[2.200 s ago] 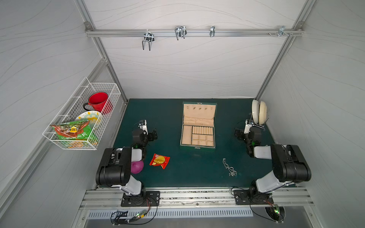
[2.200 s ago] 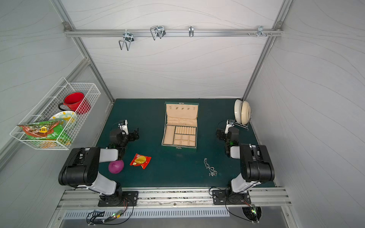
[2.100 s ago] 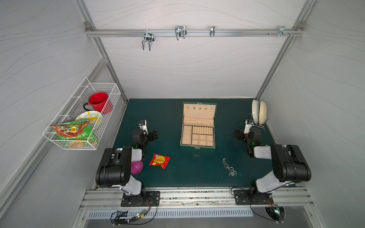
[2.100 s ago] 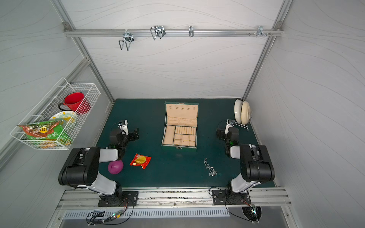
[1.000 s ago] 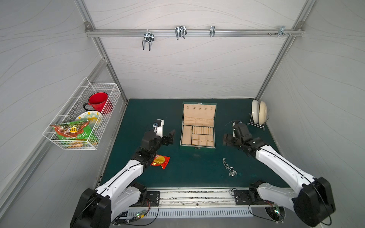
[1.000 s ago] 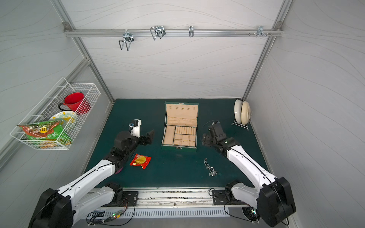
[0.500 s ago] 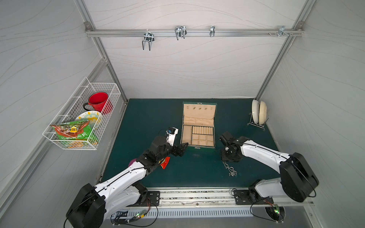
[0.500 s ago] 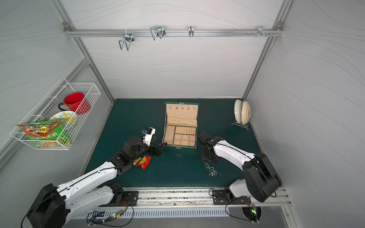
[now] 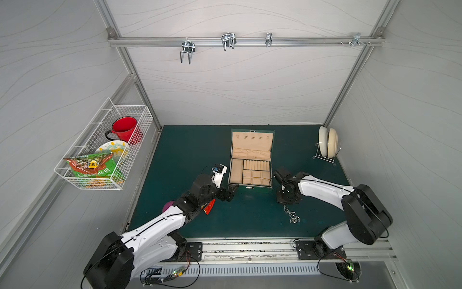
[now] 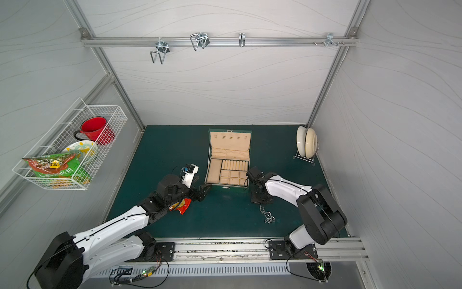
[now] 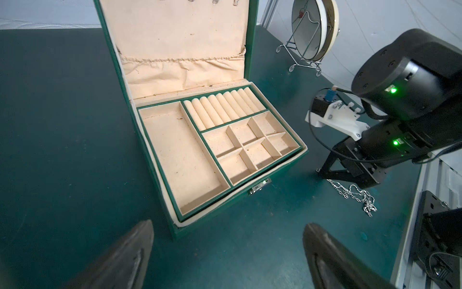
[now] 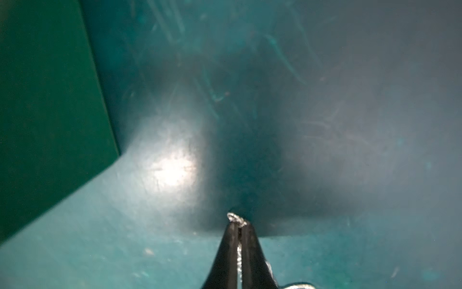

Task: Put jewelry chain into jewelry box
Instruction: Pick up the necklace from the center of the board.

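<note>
The jewelry box stands open mid-mat, dark green outside, beige inside, lid upright; its compartments hold nothing. The thin silvery jewelry chain lies in a loose heap on the mat to the front right of the box. My right gripper points down at the chain's far end and is shut on a few links, which show between the tips. The rest of the chain trails on the mat. My left gripper hovers open at the box's front left corner, holding nothing.
A red snack packet and a purple ball lie under the left arm. A rack with plates stands at the back right. A wire basket with a red mug hangs on the left wall. The box's green side is close to the right gripper.
Both arms have unfolded from their rest poses toward the middle. The right gripper came down at the chain's end and closed on it. The left gripper moved up to the box, still open.
</note>
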### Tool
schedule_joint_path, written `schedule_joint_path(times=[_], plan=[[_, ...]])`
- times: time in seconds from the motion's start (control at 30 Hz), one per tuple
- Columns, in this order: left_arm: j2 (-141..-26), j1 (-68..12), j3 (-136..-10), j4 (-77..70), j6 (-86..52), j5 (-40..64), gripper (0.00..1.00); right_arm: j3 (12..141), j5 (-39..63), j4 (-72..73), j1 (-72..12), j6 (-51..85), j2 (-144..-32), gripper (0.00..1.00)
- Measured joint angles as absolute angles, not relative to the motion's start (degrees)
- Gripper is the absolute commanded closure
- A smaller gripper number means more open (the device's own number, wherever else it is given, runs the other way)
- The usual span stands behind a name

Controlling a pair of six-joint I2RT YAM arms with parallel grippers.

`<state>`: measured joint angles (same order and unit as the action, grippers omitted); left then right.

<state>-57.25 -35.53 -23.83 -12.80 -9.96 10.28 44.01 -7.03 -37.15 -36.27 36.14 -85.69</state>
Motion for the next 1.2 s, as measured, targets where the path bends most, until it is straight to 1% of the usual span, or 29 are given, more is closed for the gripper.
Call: schedule_joint_path(times=[0.17, 0.27, 0.4, 0.63, 0.87, 1.0, 1.2], plan=[[-61.9, -38.5, -23.5, -18.5, -8.6, 14.6, 0.00, 41.2, -7.6, -35.0, -36.7, 36.0, -81.5, 1.00], [-67.4, -42.1, -23.5, -24.6, -7.8, 17.6, 0.00, 39.1, -7.6, -35.0, -37.2, 35.3, -73.0, 1.00], [-77.0, -45.8, -25.1, -33.6, -7.4, 22.1, 0.00, 39.6, -6.6, -35.2, -37.3, 33.9, -58.8, 1.00], [-89.5, -49.9, -33.7, -44.8, -5.2, 26.5, 0.01, 42.1, -2.9, -38.4, -37.3, 31.5, -45.5, 1.00], [-99.6, -52.5, -40.9, -54.0, -4.5, 30.5, 0.01, 45.9, 1.2, -40.5, -37.3, 28.9, -40.0, 1.00], [-102.1, -53.7, -43.5, -54.7, -4.1, 32.5, 0.02, 47.3, 2.5, -41.1, -37.3, 27.5, -38.6, 1.00], [-104.7, -55.2, -47.2, -55.0, -3.2, 34.3, 0.06, 48.8, 4.5, -41.0, -37.3, 26.4, -37.6, 1.00]])
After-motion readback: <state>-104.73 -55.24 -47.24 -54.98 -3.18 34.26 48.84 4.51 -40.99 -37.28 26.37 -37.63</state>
